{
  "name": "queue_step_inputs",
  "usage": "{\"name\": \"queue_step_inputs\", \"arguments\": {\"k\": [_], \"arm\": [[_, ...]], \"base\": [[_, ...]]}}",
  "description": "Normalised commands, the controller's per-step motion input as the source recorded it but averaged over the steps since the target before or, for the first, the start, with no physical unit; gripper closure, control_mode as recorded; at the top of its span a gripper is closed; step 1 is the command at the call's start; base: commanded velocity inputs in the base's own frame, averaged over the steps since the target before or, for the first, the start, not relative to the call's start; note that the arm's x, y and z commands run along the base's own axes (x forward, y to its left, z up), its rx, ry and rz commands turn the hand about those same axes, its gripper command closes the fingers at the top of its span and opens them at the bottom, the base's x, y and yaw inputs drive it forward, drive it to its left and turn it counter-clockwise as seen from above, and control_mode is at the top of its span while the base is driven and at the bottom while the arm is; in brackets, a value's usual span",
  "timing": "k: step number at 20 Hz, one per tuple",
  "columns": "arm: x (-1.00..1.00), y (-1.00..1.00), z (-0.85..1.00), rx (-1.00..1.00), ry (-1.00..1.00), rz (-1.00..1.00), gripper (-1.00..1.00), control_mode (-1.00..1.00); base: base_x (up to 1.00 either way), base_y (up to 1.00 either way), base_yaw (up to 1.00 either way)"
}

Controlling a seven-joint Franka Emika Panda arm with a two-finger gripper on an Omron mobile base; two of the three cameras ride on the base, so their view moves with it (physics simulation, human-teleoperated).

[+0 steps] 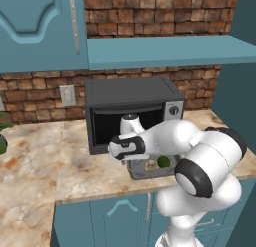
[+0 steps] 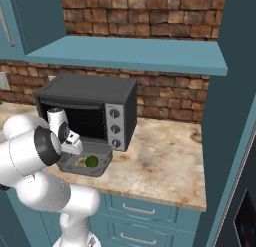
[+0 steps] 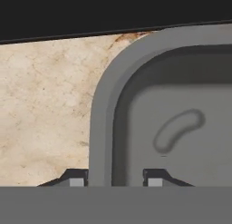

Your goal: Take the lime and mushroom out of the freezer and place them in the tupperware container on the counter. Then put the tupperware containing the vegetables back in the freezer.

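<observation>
- The gripper (image 3: pixel 113 182) straddled the tupperware container's (image 3: pixel 102 123) rim, one fingertip each side, not yet clamping it.
- Lime (image 2: pixel 91 161) and mushroom (image 2: pixel 81 162) lay inside (mushroom at the lime's nine o'clock).

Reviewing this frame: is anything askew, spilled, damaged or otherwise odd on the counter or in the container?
Nothing stands out. The tupperware container sits flat on the counter in front of the toaster oven, with the lime and mushroom inside. The tool straddles the container's rim. Nothing is spilled.
</observation>
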Motion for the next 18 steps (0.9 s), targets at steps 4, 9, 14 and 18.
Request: {"name": "queue_step_inputs", "arguments": {"k": [4,9,14,18], "arm": [[0.0,-0.01,0.0,0.0,0.0,0.0,1.0,-1.0],[-0.65,-0.02,0.53,0.02,-0.04,0.04,1.0,-1.0],[-0.86,-0.12,0.97,0.0,-0.07,0.14,1.0,-1.0],[-0.99,-0.32,1.0,0.0,-0.16,0.2,1.0,-1.0]], "base": [[0.0,0.0,0.0],[0.0,0.0,0.0],[0.0,0.0,0.0],[0.0,0.0,0.0]]}}
